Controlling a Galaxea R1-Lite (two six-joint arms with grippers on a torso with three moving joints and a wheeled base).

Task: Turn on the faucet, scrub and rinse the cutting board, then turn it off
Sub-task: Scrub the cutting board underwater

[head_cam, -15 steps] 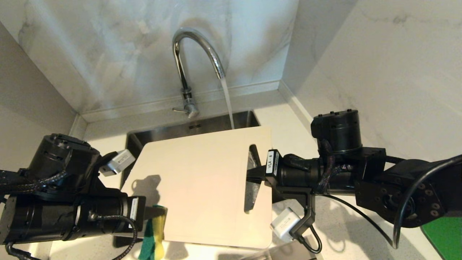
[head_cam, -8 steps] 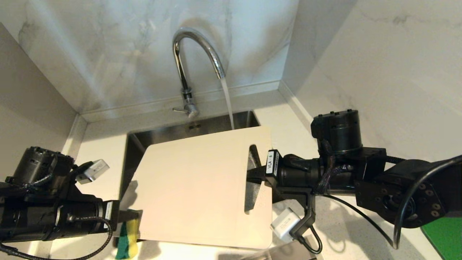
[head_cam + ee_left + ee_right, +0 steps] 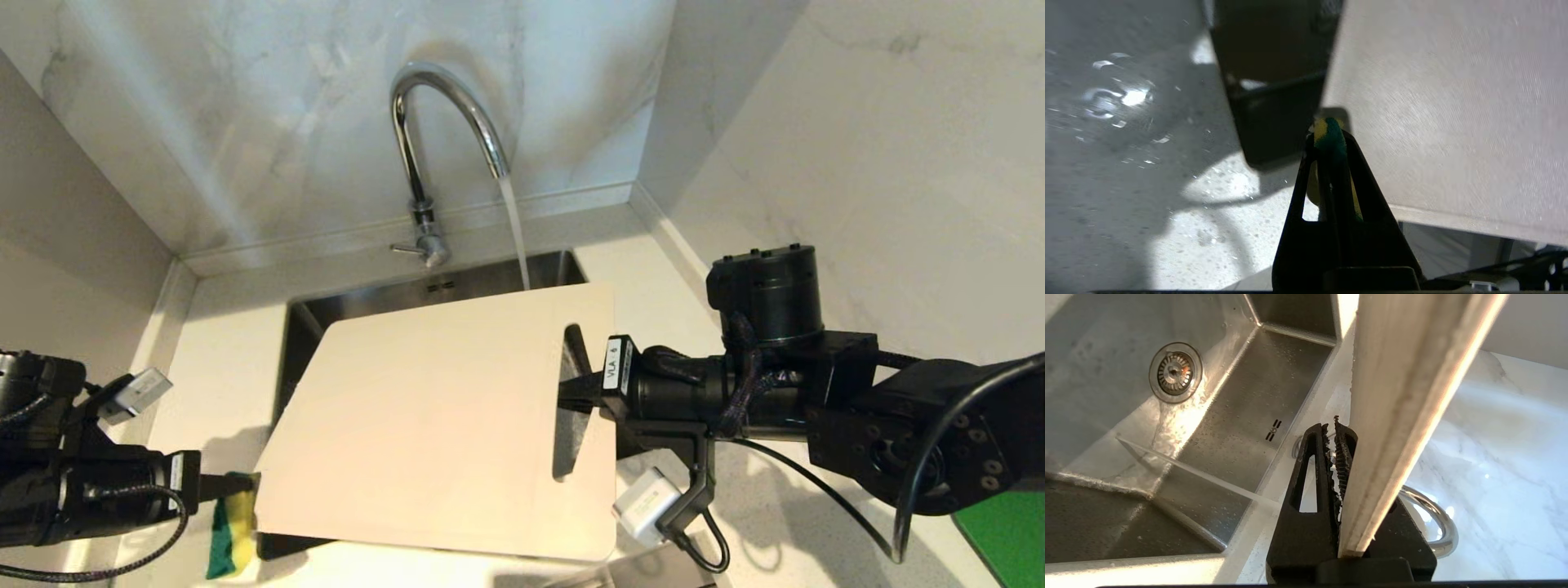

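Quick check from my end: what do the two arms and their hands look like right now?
Both arms are matte black, with drum-shaped joints and braided cables. Each carries a small white camera box. The right arm bears a white "VLA" label. The left hand and right hand have black triangular fingers with cut-outs.

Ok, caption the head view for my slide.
Right gripper holds the cutting board over the sink under the running faucet; left gripper holds a sponge.

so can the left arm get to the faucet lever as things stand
Probably not directly. The left gripper is shut on the sponge low at the cutting board's near-left corner, and the raised board lies between it and the faucet lever.
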